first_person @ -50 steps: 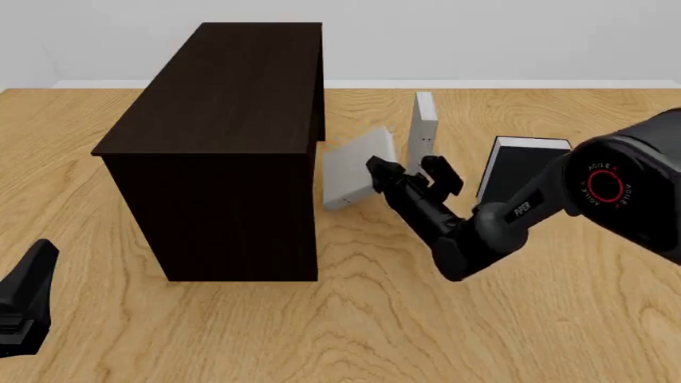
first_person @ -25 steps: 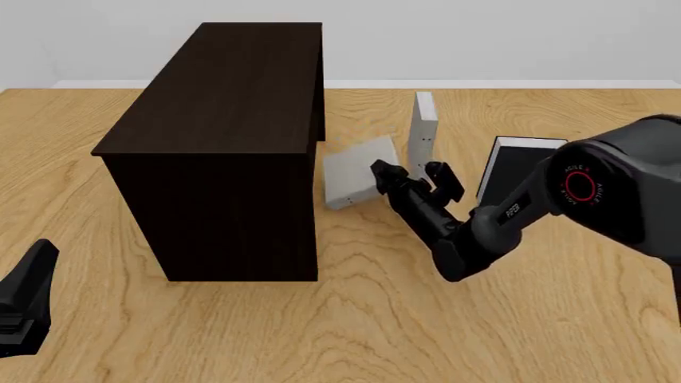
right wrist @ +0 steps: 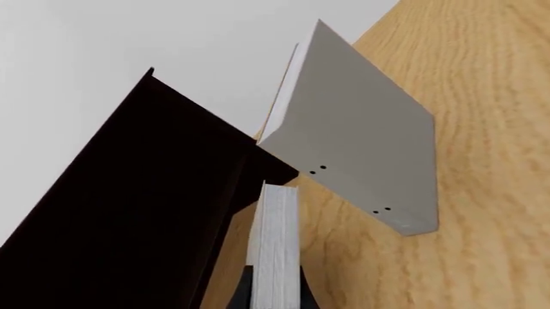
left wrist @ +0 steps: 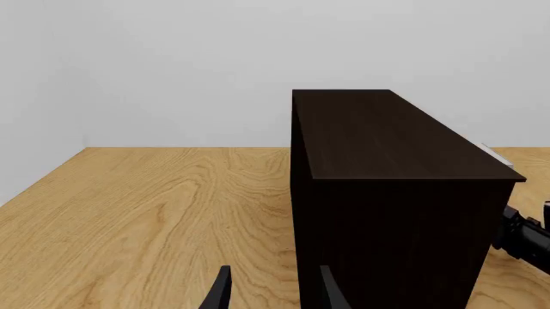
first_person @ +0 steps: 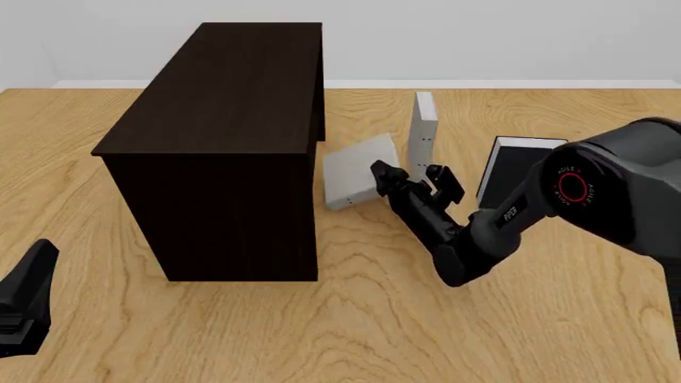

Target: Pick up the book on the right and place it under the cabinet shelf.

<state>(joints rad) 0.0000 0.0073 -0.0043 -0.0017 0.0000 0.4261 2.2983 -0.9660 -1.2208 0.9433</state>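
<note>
- the cabinet shelf [first_person: 229,136], a large near-black wooden box with a flat top, is standing on the wooden worktop [first_person: 352,327] left of centre in the front view
- the right gripper [first_person: 410,177] is reaching in from the right side, its fingers closed on the book [first_person: 360,169]
- the book, light grey with white page edges, is sitting tilted just beside the cabinet shelf's right side, at its lower part; whether it is touching the cabinet cannot be told
- in the right wrist view the book's white page edges [right wrist: 275,241] are showing between the gripper fingers, with the dark cabinet shelf [right wrist: 138,212] close alongside
- a second grey book [first_person: 423,129] is standing upright just behind the held one; its spine is showing tiny dark dots in the right wrist view [right wrist: 365,158]
- a black-covered book [first_person: 521,166] is standing further to the right, partly hidden by the right arm [first_person: 596,187]
- the left gripper [left wrist: 270,293] is hanging low at the near left of the worktop, well apart from the books, its two fingers parted with nothing between them
- in the left wrist view the cabinet shelf [left wrist: 387,193] is filling the right half of the frame
</note>
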